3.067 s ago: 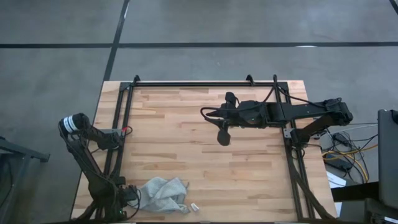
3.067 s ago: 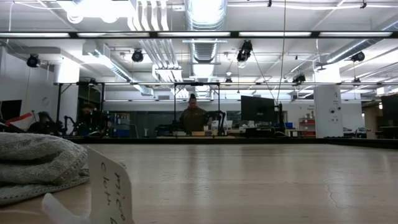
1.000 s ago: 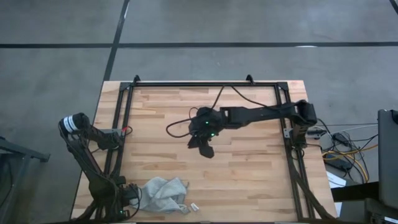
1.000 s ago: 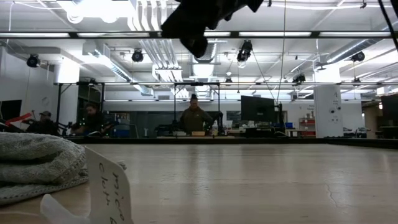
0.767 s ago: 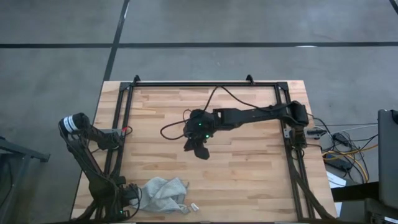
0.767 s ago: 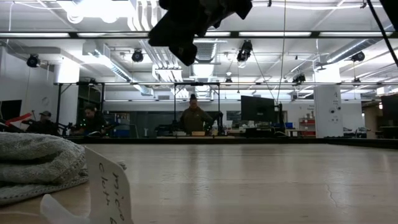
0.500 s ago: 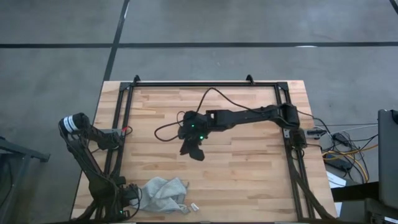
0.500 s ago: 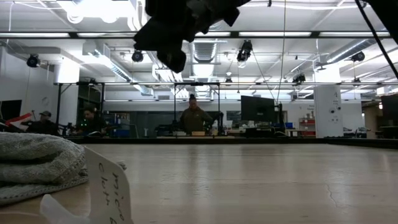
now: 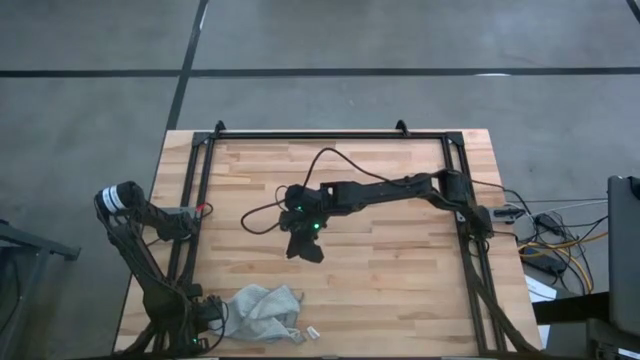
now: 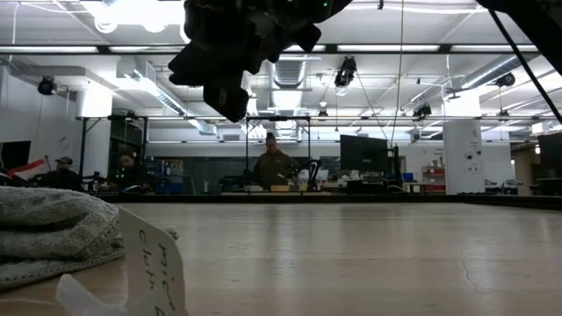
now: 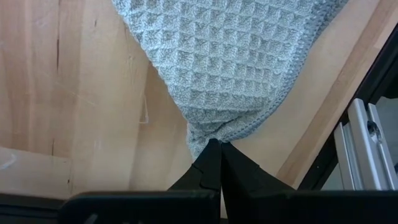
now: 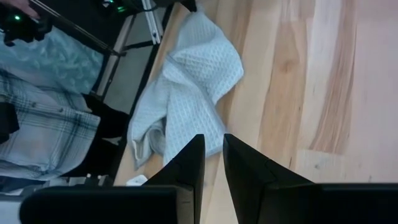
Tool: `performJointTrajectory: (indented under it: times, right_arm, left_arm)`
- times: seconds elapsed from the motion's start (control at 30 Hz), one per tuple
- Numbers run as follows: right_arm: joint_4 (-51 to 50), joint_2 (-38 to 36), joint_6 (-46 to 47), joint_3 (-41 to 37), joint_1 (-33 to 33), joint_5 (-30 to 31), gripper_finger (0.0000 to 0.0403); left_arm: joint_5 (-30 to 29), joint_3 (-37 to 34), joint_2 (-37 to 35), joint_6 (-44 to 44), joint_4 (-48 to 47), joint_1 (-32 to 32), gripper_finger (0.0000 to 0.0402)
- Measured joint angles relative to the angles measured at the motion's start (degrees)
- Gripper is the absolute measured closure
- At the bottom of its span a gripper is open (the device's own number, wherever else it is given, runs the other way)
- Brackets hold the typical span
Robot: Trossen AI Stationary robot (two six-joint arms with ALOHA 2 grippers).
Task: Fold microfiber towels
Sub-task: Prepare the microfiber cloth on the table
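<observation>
Reaching farther across the bench (image 9: pixel 400 270), the right end effector (image 9: pixel 305 247) now hangs mid-bench, well apart from the crumpled towel (image 9: pixel 262 312) at the near-left corner. Right wrist view: fingers narrowly parted. Left wrist view: left end effector (image 11: pixel 219 163) pinches the towel's corner.

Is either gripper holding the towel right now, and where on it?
Left gripper pinches the towel by a bunched corner. Right gripper holds nothing.
</observation>
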Motion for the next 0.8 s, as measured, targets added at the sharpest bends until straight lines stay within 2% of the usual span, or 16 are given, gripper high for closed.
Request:
performJointTrajectory:
  times: [0.17, 0.4, 0.63, 0.8]
  right_arm:
    - [0.2, 0.0, -1.3, 0.0, 0.0, 0.1, 0.0339]
    - [2.2, 0.3, 1.1, 0.0, 0.1, 3.1, 0.0298]
    - [2.3, 0.4, 1.4, -0.1, 0.2, 3.3, 0.0249]
    - [2.5, 0.4, 1.7, -0.2, 0.8, 5.1, 0.0233]
  left_arm:
    - [0.0, 0.0, 0.0, 0.0, 0.0, 0.0, 0.0401]
    - [0.0, 0.0, 0.0, 0.1, 0.0, 0.0, 0.0401]
    - [0.0, 0.0, 0.0, 0.0, 0.0, 0.0, 0.0401]
    - [0.0, 0.0, 0.0, 0.0, 0.0, 0.0, 0.0400]
